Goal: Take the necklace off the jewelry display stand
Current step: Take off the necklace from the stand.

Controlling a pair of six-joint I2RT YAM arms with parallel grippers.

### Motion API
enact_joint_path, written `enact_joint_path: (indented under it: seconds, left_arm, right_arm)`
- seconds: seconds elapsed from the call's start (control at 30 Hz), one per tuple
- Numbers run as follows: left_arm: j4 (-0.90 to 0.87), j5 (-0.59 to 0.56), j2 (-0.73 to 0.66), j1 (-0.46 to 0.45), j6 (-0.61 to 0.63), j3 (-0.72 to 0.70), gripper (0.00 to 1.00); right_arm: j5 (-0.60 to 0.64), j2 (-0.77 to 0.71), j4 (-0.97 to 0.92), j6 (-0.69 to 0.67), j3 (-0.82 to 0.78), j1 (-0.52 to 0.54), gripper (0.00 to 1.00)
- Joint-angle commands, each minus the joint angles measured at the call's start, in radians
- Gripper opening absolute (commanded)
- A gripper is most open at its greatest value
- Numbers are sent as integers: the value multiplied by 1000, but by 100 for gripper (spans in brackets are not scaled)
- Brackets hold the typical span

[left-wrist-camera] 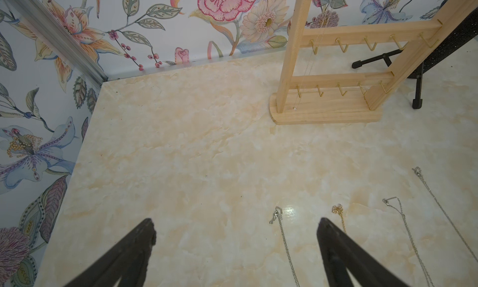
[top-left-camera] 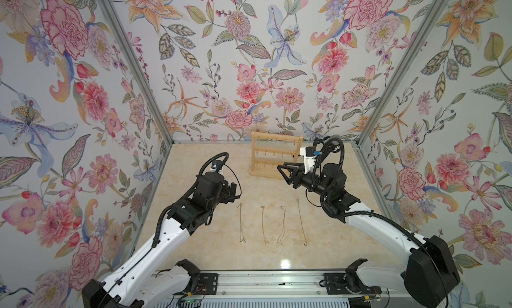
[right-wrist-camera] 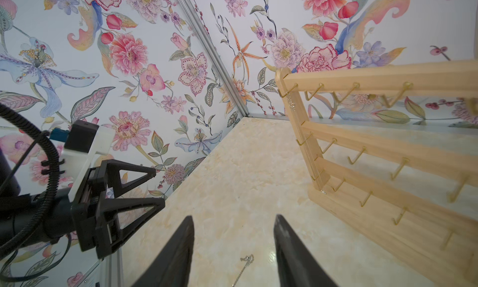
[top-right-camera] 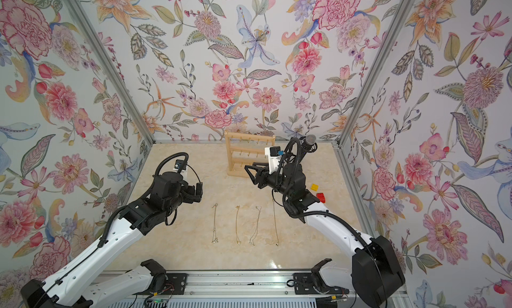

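The necklace (left-wrist-camera: 304, 77) to take is a very thin chain. It hangs on the jewelry display stand (top-left-camera: 253, 154) at the back of the bench (top-left-camera: 327, 254), close along the post on the robot's left side, from a hook high up down almost to the base. Its long axis is therefore nearly vertical. We judge that the right jaws are the nearer ones: in both top views they stand just in front of the base and point toward the robot's left, and the chain lies further left and a little further back from their tips. The right jaws are about half apart and hold nothing. The left jaws are spread fully wide, also empty, over the bench near the far ends of the 4 other necklaces (top-left-camera: 264, 225), which lie in 1 row. In the top views we cannot make out the hanging chain at all. The right arm (top-left-camera: 332, 179) partly covers the stand's other post, and we cannot tell which bar carries the hook.
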Motion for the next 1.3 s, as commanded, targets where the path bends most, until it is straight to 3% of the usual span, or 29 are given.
enact_joint_path:
  seconds: [0.0,0.33,0.57,0.8,1.27]
  left_arm:
    - [47,45,-30,27,20,-62,99]
    - [83,138,-37,115,39,-119,99]
    - [100,211,-30,151,49,-128,99]
    - [104,231,-30,154,54,-132,99]
    - [109,258,-34,160,57,-134,99]
  right_arm:
    - [103,95,-31,16,117,27,50]
    - [238,424,-145,-6,463,104,43]
    - [377,569,-39,-36,531,132,39]
    - [480,616,41,-87,534,143,40]
    - [485,706,7,-120,646,128,37]
